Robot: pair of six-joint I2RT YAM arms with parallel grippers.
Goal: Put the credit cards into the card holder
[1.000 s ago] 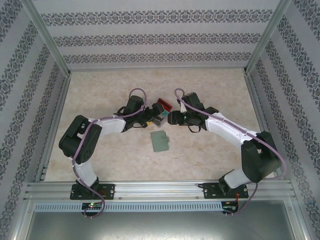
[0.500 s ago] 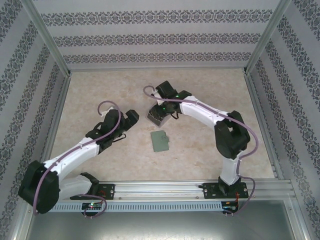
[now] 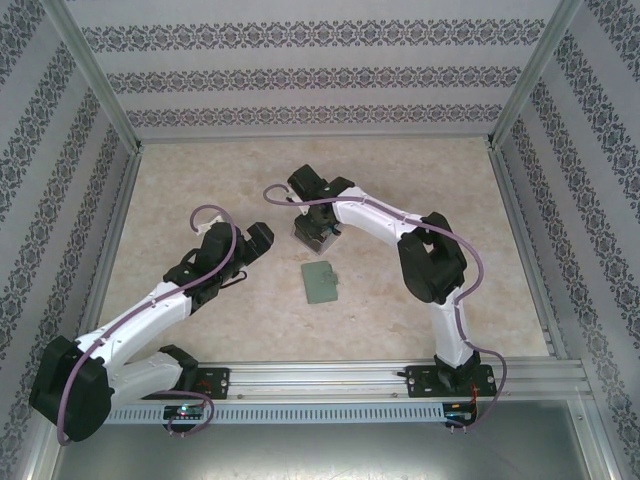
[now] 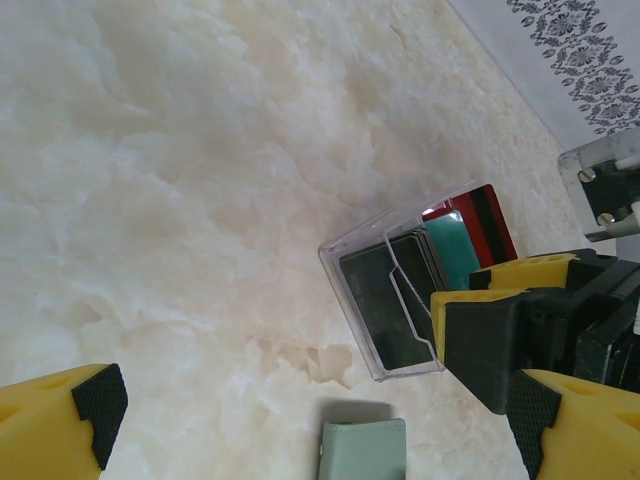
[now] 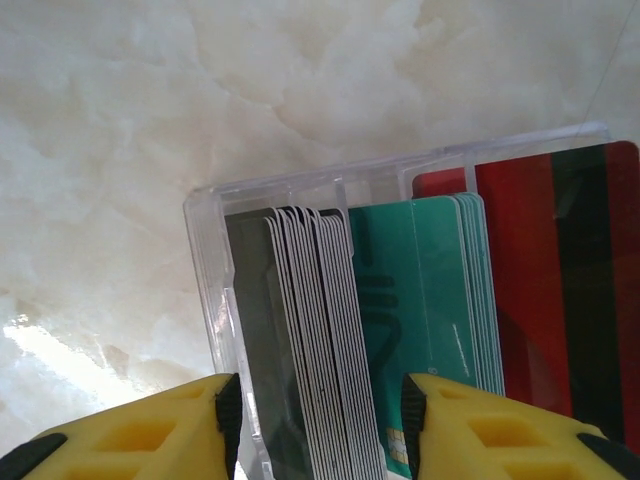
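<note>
Seen from above, your right arm reaches across to the middle of the bench. Its right pincer points down into the clear tray. In the wrist view the two yellow fingers stand partway apart on either side of the grey cards, one at 9 o'clock of the stack and one at 3 o'clock. You cannot tell whether the pads press on the stack or only flank it.

The cards stand on edge in the tray's slots. The teal cards are just at 3 o'clock of the grey ones, and the red cards are past those at the far end.

The holder lies flat on the bench at 6 o'clock of the tray in the top view. It is near the tray but not touching it.

Your left pincer has its jaws spread wide with nothing between them. From above it sits at 9 o'clock of the tray, apart from both tray and holder. Its own camera looks at the tray, one corner of the holder and a finger of the right pincer.
</note>
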